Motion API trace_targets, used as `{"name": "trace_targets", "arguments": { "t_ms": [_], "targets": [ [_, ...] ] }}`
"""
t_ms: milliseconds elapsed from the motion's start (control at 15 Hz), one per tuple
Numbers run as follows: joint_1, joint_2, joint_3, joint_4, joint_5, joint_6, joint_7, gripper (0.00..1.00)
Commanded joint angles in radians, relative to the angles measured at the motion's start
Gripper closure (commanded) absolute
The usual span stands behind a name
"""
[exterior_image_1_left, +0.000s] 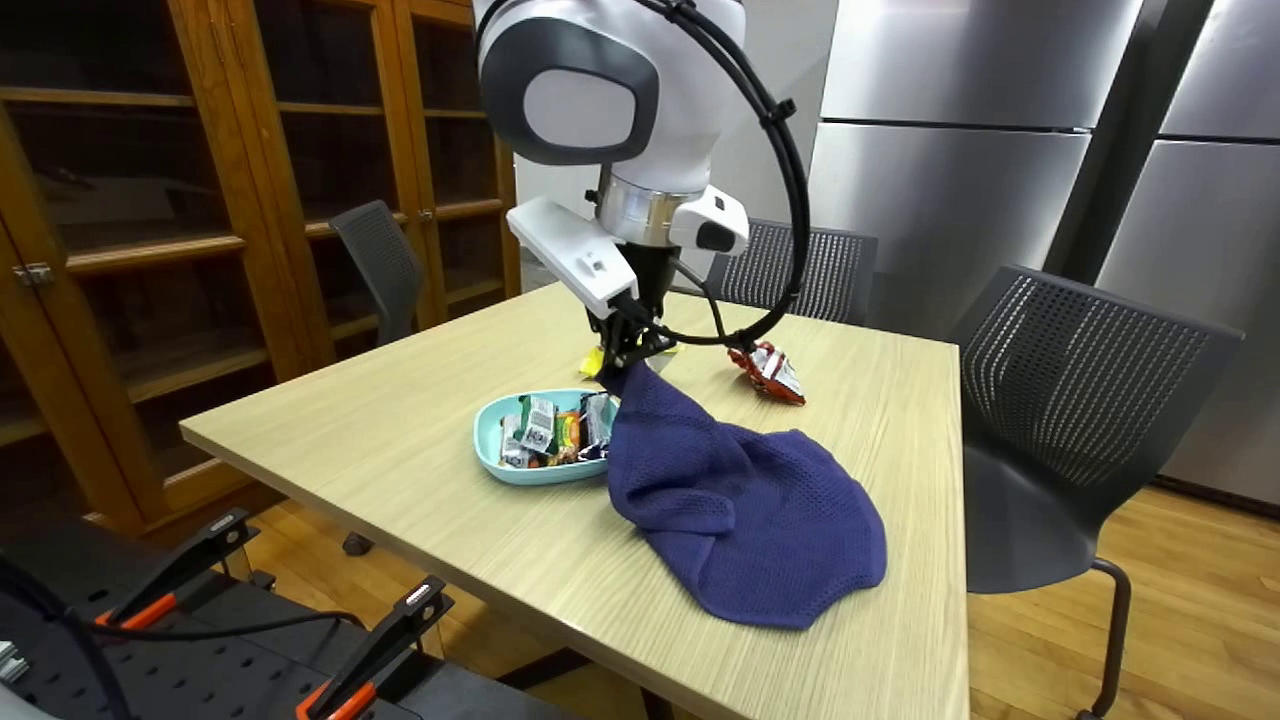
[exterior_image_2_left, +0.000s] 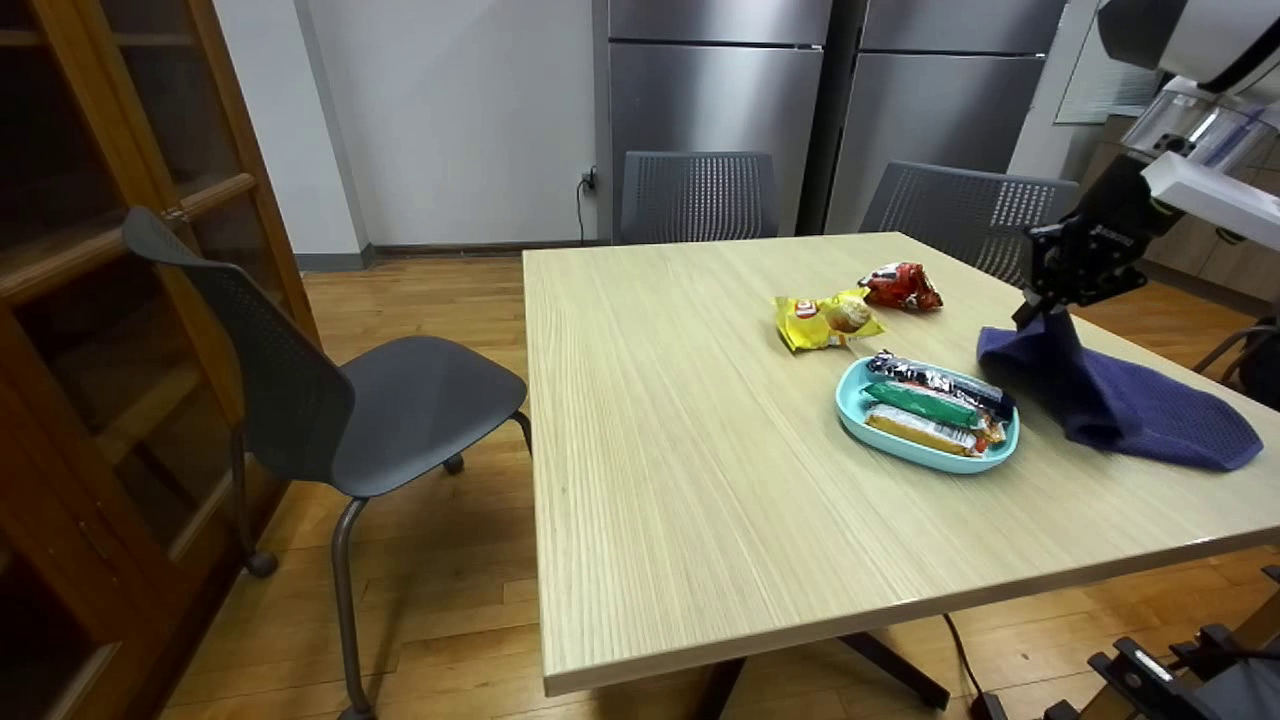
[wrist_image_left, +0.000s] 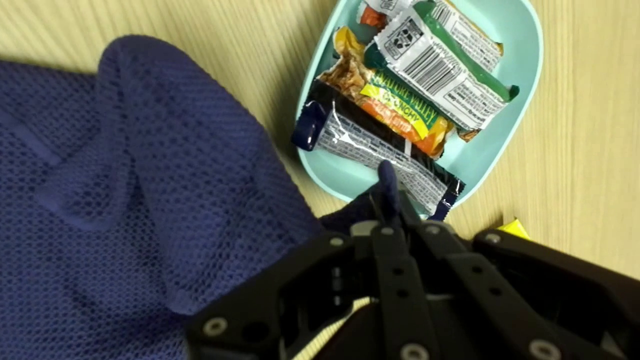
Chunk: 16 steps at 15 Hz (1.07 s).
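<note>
My gripper (exterior_image_1_left: 612, 372) is shut on a raised corner of a dark blue towel (exterior_image_1_left: 760, 530); a pinched fold pokes up between the fingertips in the wrist view. From that corner the towel (exterior_image_2_left: 1150, 405) slopes down, and the rest of it lies spread and creased on the table. Right beside it sits a light turquoise bowl (exterior_image_2_left: 905, 452) with several wrapped snack bars. In the wrist view the gripper (wrist_image_left: 395, 207) hides part of the rim of the bowl (wrist_image_left: 530, 95), and a black-and-silver bar (wrist_image_left: 380, 150) lies nearest the fingers.
A yellow snack bag (exterior_image_2_left: 822, 320) and a red one (exterior_image_2_left: 902, 287) lie on the wooden table (exterior_image_2_left: 680, 450) beyond the bowl. Dark chairs (exterior_image_1_left: 1060, 430) stand around the table. A glass-fronted wooden cabinet (exterior_image_1_left: 240, 240) and steel refrigerators (exterior_image_1_left: 960, 200) are farther off.
</note>
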Motion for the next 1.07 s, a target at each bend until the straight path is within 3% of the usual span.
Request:
{"name": "trace_targets", "arguments": {
  "t_ms": [0, 1000],
  "targets": [
    [0.060, -0.033, -0.005, -0.024, 0.045, 0.017, 0.060, 0.99],
    [0.239, -0.042, 0.018, -0.036, 0.014, 0.080, 0.301, 0.99]
  ]
}}
